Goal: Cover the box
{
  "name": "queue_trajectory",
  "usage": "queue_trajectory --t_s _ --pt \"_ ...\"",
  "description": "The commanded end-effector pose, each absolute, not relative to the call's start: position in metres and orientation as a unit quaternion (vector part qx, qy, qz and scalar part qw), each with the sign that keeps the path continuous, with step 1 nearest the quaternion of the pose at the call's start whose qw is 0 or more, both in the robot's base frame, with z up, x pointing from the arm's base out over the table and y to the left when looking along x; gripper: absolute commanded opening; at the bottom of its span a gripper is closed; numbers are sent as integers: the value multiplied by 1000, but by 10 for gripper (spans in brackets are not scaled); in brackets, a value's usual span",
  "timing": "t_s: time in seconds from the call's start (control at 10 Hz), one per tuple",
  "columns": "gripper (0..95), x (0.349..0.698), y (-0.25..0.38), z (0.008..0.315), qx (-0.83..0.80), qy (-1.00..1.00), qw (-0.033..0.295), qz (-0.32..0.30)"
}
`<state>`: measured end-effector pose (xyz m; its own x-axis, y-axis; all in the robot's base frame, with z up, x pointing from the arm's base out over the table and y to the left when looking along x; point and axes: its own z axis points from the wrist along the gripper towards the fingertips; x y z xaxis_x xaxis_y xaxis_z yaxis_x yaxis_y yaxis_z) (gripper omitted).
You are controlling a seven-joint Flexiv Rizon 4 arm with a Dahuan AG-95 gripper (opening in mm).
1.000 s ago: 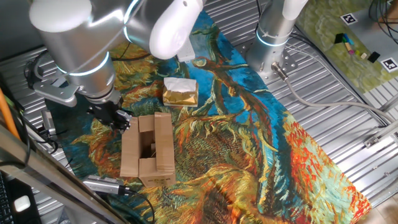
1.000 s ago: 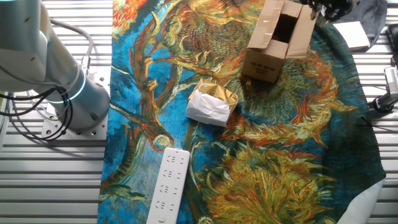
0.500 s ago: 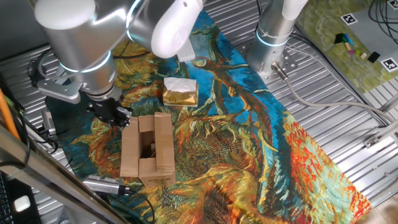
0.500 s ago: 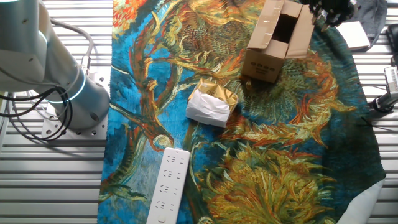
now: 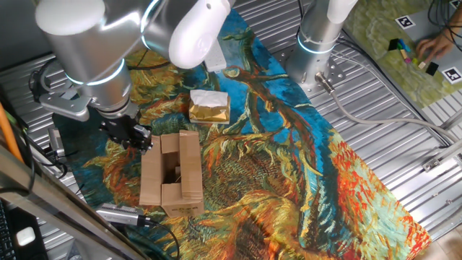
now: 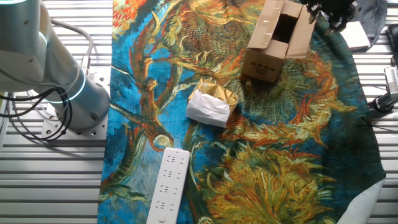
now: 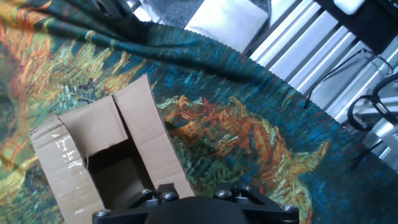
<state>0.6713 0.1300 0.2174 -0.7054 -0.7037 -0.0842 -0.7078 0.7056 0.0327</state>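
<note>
Our pincer [image 5: 136, 136] hangs well above the cloth just beside the far-left corner of the box [image 5: 172, 173], touching nothing that we can make out. Its fingers are dark and small in both fixed views and cut off in the hand view, but they are partly spread.

The box sits near the left end of the patterned cloth [image 5: 289, 166] covering the surface, its mouth open and its flaps [image 7: 149, 130] raised or folded outward. It is plain corrugated card, so we judge it light and fairly stiff, and likely to slide on the cloth if pushed sideways. The flaps hinge along creases, so we would not pinch them. We would press the outer face of a standing flap near its free edge and sweep it over the opening.

Farther off lie a crumpled paper packet [image 5: 209, 105] and a white power strip [image 6: 166, 185].
</note>
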Motion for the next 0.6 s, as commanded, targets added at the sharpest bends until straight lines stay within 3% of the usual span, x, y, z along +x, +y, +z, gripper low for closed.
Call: queue_trajectory --t_s 0.1,0.6 --pt "570 670 131 218 -370 928 36 35" --pt "570 670 131 218 -334 942 29 6"
